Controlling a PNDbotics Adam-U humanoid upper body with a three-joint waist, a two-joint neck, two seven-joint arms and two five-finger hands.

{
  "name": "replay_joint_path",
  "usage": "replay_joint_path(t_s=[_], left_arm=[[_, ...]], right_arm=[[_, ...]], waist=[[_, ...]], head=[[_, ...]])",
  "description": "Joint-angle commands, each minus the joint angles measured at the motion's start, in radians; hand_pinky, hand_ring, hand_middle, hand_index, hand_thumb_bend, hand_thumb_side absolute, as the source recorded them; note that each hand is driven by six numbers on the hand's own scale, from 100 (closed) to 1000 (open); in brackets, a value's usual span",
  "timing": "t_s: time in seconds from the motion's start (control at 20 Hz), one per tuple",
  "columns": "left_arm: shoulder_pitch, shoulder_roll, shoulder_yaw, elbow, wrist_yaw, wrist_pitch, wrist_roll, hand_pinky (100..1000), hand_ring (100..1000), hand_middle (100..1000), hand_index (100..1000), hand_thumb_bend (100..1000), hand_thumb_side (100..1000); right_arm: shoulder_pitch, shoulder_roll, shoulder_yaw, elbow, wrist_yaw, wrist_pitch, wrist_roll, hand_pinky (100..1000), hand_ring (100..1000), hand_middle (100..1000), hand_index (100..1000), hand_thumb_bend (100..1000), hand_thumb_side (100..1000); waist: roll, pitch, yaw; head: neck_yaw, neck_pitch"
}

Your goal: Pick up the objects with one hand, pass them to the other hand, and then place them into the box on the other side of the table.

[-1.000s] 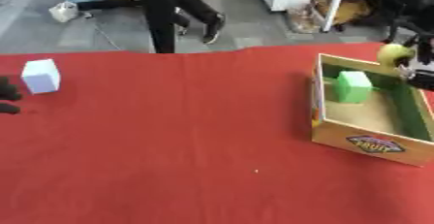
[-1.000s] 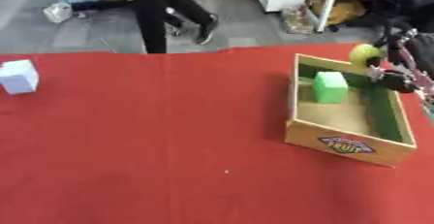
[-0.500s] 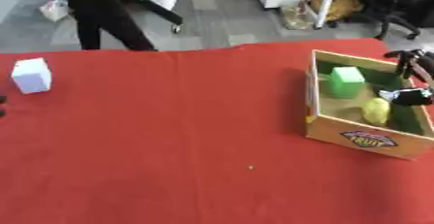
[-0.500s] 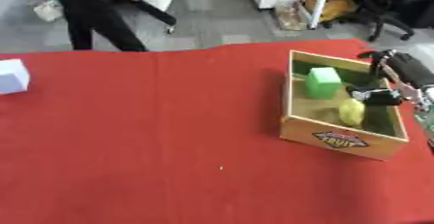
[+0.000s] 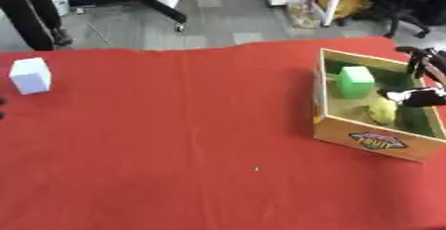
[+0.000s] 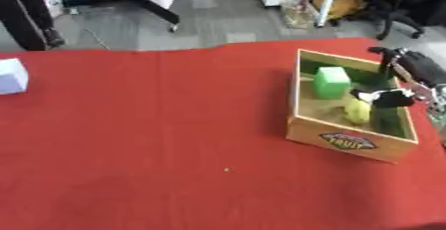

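cardboard box [image 6: 348,142] with unreadable oval label holds green cube [image 6: 331,82], yellow lump [image 6: 356,111]; right robot hand [image 6: 390,98] inside, grip unclear; white block [image 5: 31,75] far left on red table [image 5: 191,139].

oval label on the box [image 6: 348,142] front wall, its lettering too blurred to read

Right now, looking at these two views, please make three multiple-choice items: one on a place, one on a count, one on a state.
1. Where is the white block?
A. Inside the box
B. On the red cloth, far left
C. In the right hand

2. How many things lie inside the box?
A. Two
B. None
C. Five

3. The right hand is:
A. Flat on the cloth
B. Lifting the white block
C. Reaching into the box

Answers: 1 B, it stands alone at the left edge. 2 A, a green block and a yellow thing. 3 C, a finger meets the yellow thing.
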Motion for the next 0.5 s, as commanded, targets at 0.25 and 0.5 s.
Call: replay_joint_path(t_s=[0.25, 0.5], left_arm=[[-0.039, 0.053, 0.027, 0.015, -0.049, -0.014, 0.031, 713, 733, 667, 765, 489, 740], [-0.097, 0.128, 0.030, 0.069, -0.168, -0.050, 0.061, 725, 752, 694, 779, 495, 717]], right_arm=[[0.094, -0.022, -0.074, -0.355, -0.193, 0.087, -0.079, 683, 429, 420, 824, 356, 223], [0.195, 0.039, -0.107, -0.665, -0.267, 0.146, -0.122, 683, 426, 417, 804, 318, 207]], waist=[[-0.013, -0.011, -0.012], [-0.010, -0.002, -0.030]], head=[[0.062, -0.006], [0.098, -0.013]])
